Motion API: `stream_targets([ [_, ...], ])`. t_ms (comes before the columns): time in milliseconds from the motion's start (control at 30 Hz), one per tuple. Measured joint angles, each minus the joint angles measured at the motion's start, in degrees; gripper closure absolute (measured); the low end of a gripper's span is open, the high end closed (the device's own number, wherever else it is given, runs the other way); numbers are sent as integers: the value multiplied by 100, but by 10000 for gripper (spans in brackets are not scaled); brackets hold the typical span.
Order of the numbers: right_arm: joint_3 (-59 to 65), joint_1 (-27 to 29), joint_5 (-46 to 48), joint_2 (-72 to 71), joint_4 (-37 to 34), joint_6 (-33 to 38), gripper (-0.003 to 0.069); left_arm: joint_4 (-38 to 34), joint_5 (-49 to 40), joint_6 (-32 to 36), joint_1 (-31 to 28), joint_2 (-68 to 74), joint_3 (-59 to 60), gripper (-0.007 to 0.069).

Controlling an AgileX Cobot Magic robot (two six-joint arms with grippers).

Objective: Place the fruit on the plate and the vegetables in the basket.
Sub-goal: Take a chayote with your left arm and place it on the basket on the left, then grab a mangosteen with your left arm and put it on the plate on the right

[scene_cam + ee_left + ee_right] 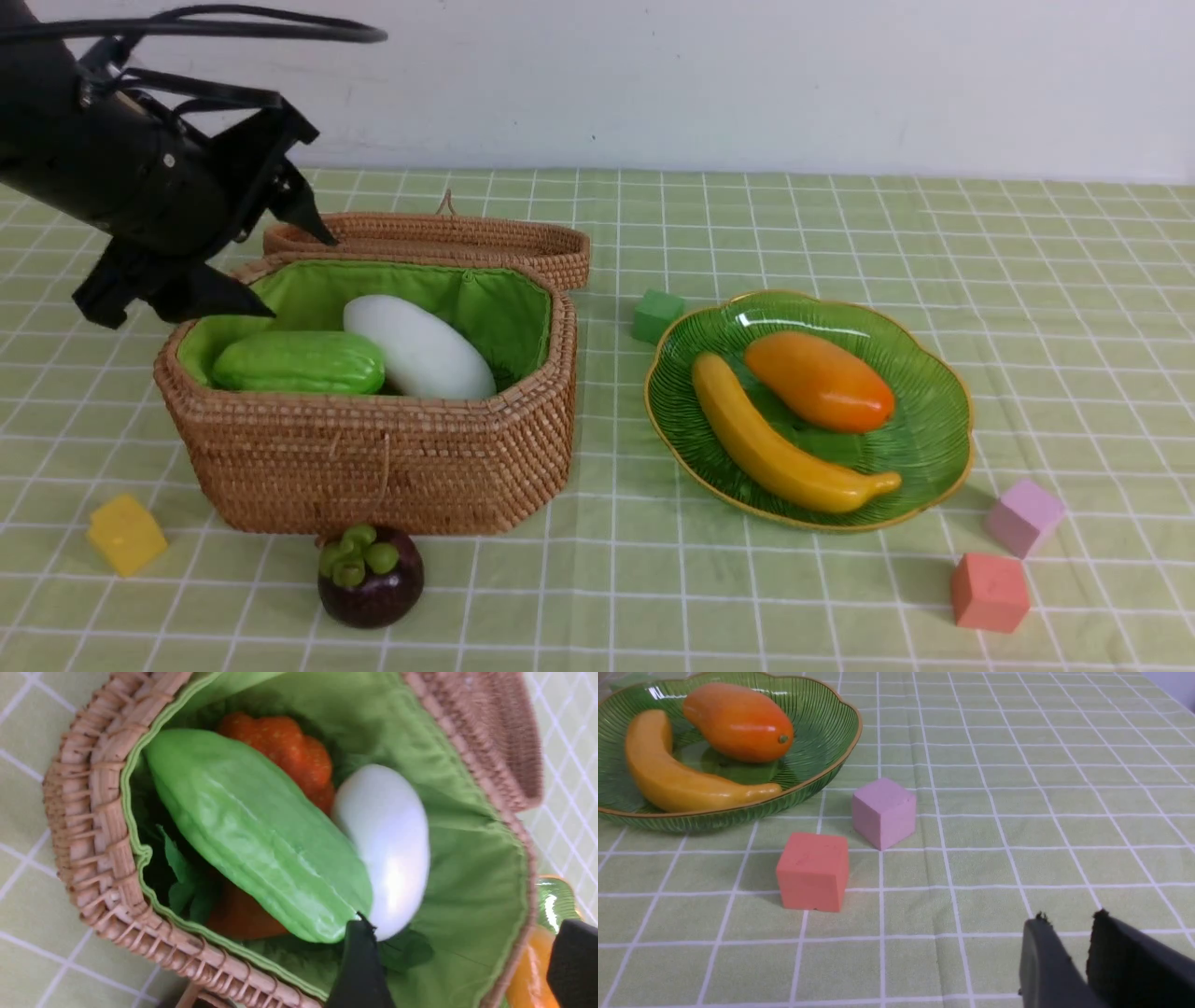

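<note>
My left jaws hang spread over the basket's (373, 467) far-left rim, empty; my right jaws, partly open, hold nothing. The basket holds the white vegetable (420, 347), cucumber (299, 362) and pumpkin (285, 742) beneath, sorting done there. On the plate (934, 439), right, lie banana (775, 446) and mango (820, 381). The mangosteen (372, 577) sits on the counter near the basket, unplaced.

Bright even light, soft shadows; glare on mango (822, 381) & cucumber (261, 835); left wrist view slightly blurry.

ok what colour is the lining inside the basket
Bright green cloth lining, inside the brown woven basket; the left wrist view shows it best.
</note>
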State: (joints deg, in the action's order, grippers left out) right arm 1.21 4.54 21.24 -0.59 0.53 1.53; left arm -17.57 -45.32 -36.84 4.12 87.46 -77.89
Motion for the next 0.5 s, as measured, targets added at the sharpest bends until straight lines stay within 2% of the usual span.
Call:
stream_targets([
  [67, 0, 0, 0, 0, 0, 0, 494, 34, -112, 320, -22, -226, 0, 125],
  [200, 0, 0, 0, 0, 0, 0, 491, 52, -962, 1333, -27, -757, 123, 125],
  [300, 0, 0, 0, 0, 0, 0, 488, 52, -1345, 1798, -27, -894, 482, 125],
  [433, 0, 0, 0, 0, 0, 0, 483, -1, -1358, 2615, 129, -881, 1405, 125],
  [500, 0, 0, 0, 0, 0, 0, 481, -15, -1259, 2719, 282, -873, 1642, 125],
])
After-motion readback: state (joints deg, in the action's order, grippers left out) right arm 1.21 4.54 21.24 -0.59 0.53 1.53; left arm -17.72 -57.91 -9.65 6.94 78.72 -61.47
